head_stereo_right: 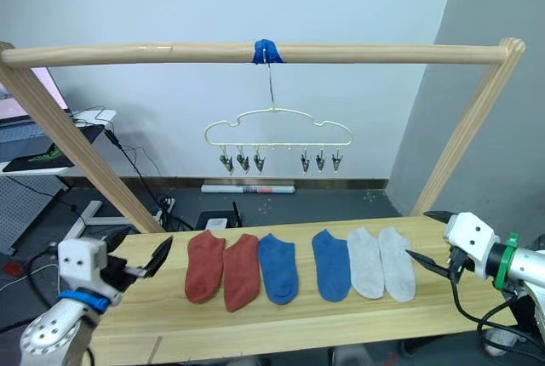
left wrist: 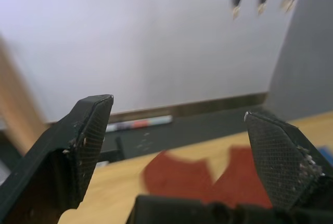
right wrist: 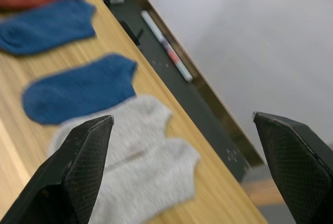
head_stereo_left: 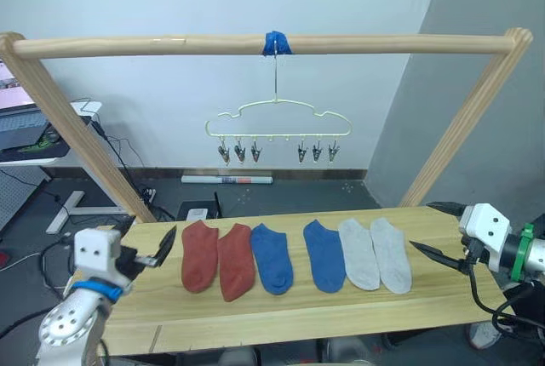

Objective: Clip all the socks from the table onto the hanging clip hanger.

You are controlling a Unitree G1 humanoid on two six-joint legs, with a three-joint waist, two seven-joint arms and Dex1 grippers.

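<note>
Six soft ankle socks lie in a row on the light wood surface [head_stereo_left: 281, 319] between both spread, empty grippers: the rust-red sock [head_stereo_left: 199, 254] just beside the left gripper [head_stereo_left: 162, 249], the light grey sock [head_stereo_left: 391, 254] near the right gripper [head_stereo_left: 436, 231]; pinch one cuff firmly, then lift toward the pale wire clip hanger [head_stereo_left: 278, 128] above
</note>
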